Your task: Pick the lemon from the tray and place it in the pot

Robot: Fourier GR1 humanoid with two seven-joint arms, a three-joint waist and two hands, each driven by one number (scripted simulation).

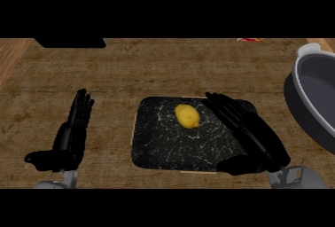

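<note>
A yellow lemon lies on the black marbled tray, in its upper middle part. My right hand lies over the tray's right side with fingers straight, just right of the lemon and apart from it. My left hand rests open on the counter left of the tray, fingers pointing away. The grey pot stands at the right edge, only partly in view.
The wooden counter stretches behind the tray. A dark object sits at the far left top edge, and a small red thing shows at the far right top.
</note>
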